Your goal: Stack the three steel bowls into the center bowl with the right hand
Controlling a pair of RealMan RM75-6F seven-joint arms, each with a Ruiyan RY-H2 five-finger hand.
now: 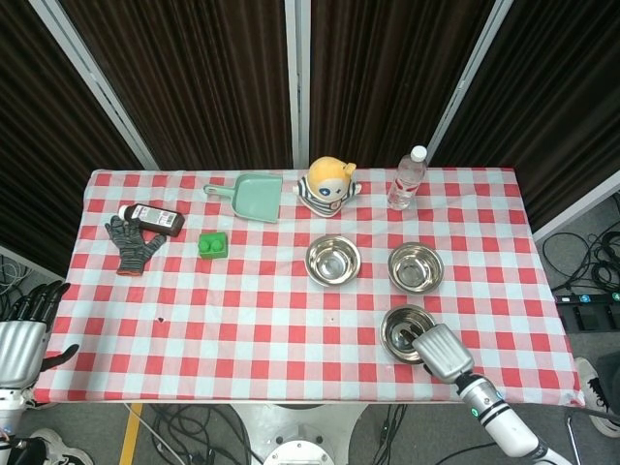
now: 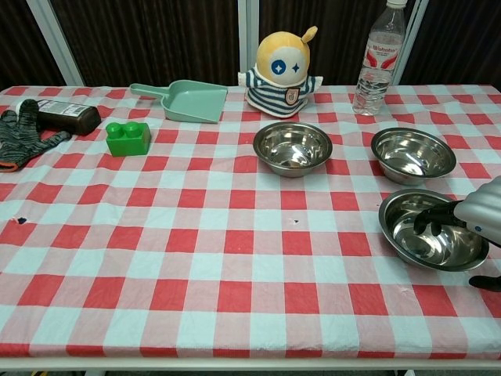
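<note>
Three steel bowls stand on the checked cloth. The center bowl (image 1: 332, 260) (image 2: 292, 147) and the right bowl (image 1: 416, 267) (image 2: 412, 154) are empty and untouched. My right hand (image 1: 443, 354) (image 2: 479, 222) is over the near bowl (image 1: 404, 331) (image 2: 430, 229). Its dark fingertips (image 2: 433, 218) reach down inside this bowl from the right, while the thumb shows outside the rim, apart from it. The bowl sits flat on the table. My left hand (image 1: 19, 339) hangs off the table's left front corner with fingers spread, holding nothing.
Along the back stand a green dustpan (image 2: 183, 100), a yellow plush doll (image 2: 284, 69) and a water bottle (image 2: 380, 56). A green block (image 2: 128, 139), a dark bottle (image 2: 66, 116) and a grey glove (image 2: 19, 133) lie at the left.
</note>
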